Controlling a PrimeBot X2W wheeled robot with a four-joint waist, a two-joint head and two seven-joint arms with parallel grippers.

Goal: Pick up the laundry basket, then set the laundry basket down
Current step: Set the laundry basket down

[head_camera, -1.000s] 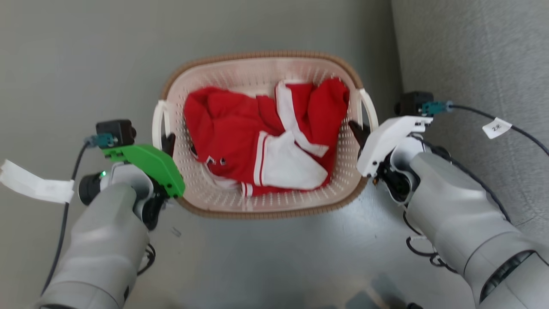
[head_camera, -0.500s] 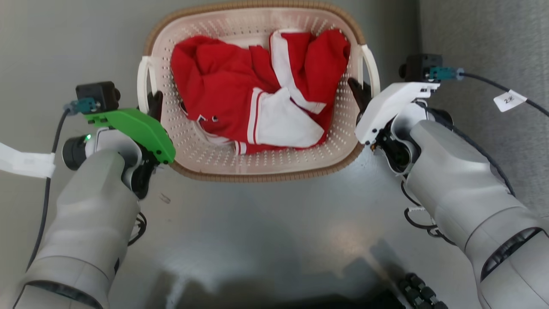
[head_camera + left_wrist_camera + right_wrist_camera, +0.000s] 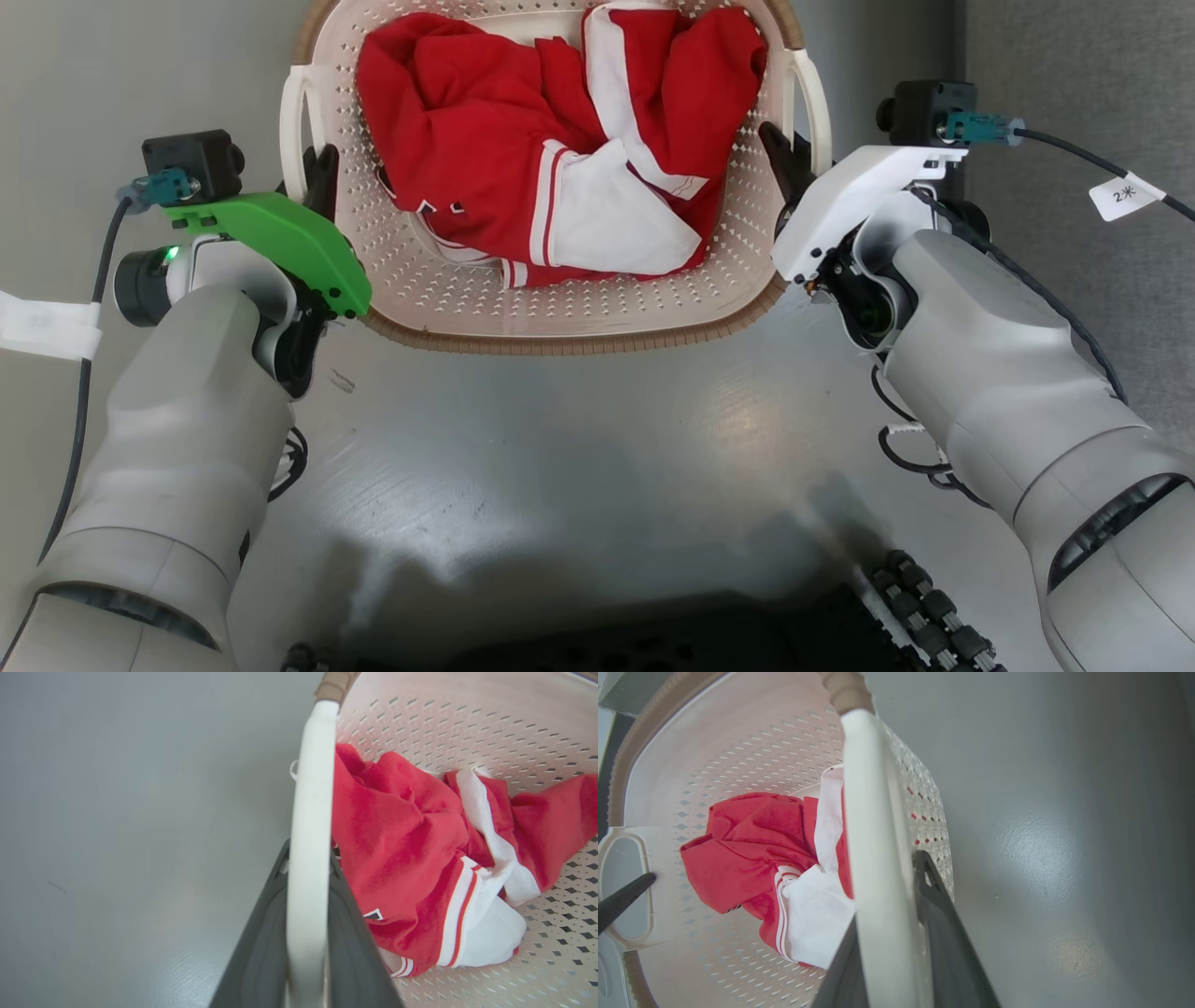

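While the whole head view is shifting against a second ago, the laundry basket (image 3: 560, 303) is sitting higher and larger in it, its far rim now running off the top edge, and the robot's dark base (image 3: 653, 639) is showing at the bottom. The left end effector (image 3: 324, 168) is still clamping the left handle (image 3: 308, 812) between its dark fingers (image 3: 261, 952), and the right end effector (image 3: 780, 154) is clamping the right handle (image 3: 873, 858) likewise. Smooth white handle bars are curving out from cream plastic walls dotted with small holes, under a ribbed brown woven-look rim (image 3: 579, 343). A crumpled red and white garment (image 3: 467, 140) is lying inside. Whether the basket is touching the glossy grey floor (image 3: 560, 448) cannot be told
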